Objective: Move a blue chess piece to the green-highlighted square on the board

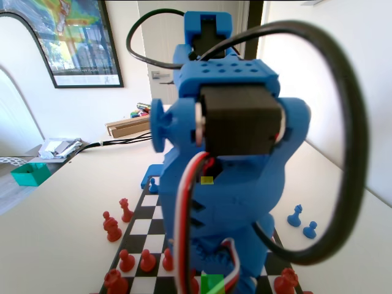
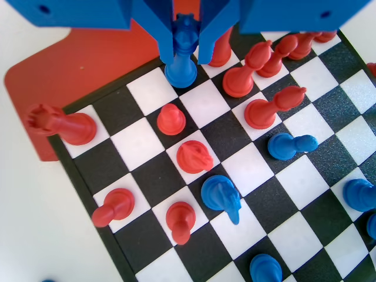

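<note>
In the wrist view my gripper (image 2: 187, 44) is shut on the blue chess piece (image 2: 181, 59), a slim piece with a spiky crown. Its round base hangs over or rests on a dark square at the board's (image 2: 147, 176) end row; I cannot tell which. In the fixed view the blue arm (image 1: 233, 153) leans far over the board (image 1: 147, 214) and hides most of it. The green-highlighted square (image 1: 212, 283) peeks out at the bottom edge under the arm. A paler yellow-green square (image 1: 207, 180) shows through the arm higher up.
Red pieces crowd the held piece: a pawn (image 2: 171, 118), a tall piece (image 2: 241, 79) and a row behind. A blue knight (image 2: 222, 197) and a blue pawn (image 2: 288, 145) stand nearer. A blue pawn, a taller blue piece and red pieces (image 1: 112, 226) stand off the board.
</note>
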